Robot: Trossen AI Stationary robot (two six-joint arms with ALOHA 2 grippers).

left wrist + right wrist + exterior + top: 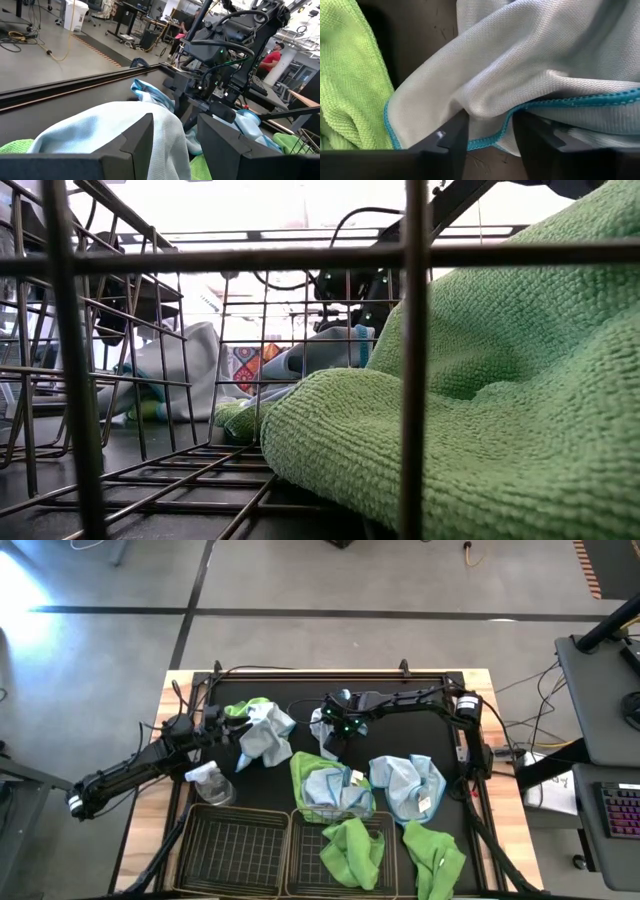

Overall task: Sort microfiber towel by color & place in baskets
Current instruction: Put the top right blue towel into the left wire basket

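right gripper [490,130] fingers closing around pale blue towel [530,75] fold; left gripper [172,145] fingers apart over blue towel [100,130], grip unclear.

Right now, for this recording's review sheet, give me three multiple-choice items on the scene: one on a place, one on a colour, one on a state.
1. Where is the spray bottle?
A. Inside the right basket
B. On the mat just behind the left basket
C. On the floor

2. What colour is the towel in the right basket?
A. Lime green
B. Pale blue
C. White

3. What is in the left basket?
A. Two towels
B. One blue towel
C. Nothing

Answers:
1 B: the high view shows the clear bottle beside the left gripper, behind the left basket's rim.
2 A: a green towel lies in the right basket.
3 C: only bare mesh shows there, while the right gripper is down at a pale blue towel.
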